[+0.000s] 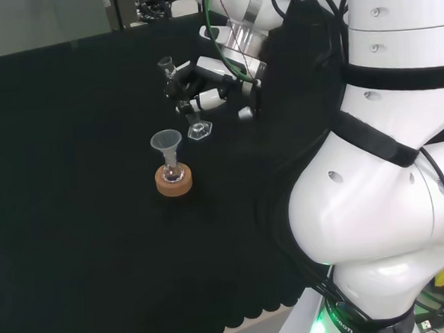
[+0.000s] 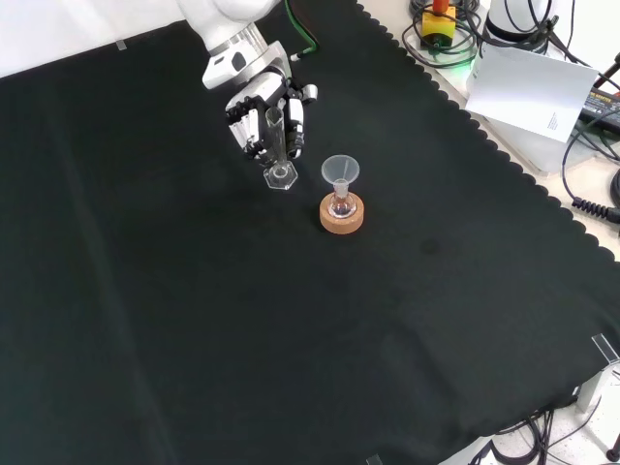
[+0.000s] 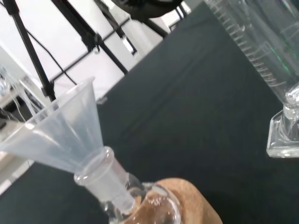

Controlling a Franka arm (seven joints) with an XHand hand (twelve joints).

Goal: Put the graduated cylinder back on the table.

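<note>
Clear glass cylinder (image 2: 277, 145) upright, its foot in the air above the black cloth (image 2: 194, 320), not touching it. Hand (image 2: 260, 114) curled round its tube. Just beside it, funnel (image 2: 340, 172) sits in small flask (image 2: 340, 207) on cork ring (image 2: 342, 217).

The table (image 2: 174, 320) wears a plain black cloth with a scalloped edge. The hand (image 2: 263, 114) is black and white, its fingers (image 2: 294, 124) white with black parts. The graduated cylinder (image 2: 277, 145) is clear glass, ruled with fine printed lines along its tube and ending in a clear, angular foot. The funnel (image 2: 340, 172) is translucent, milky white. The flask (image 2: 340, 206) below it is clear glass, and the cork ring (image 2: 342, 222) is light tan brown.
</note>
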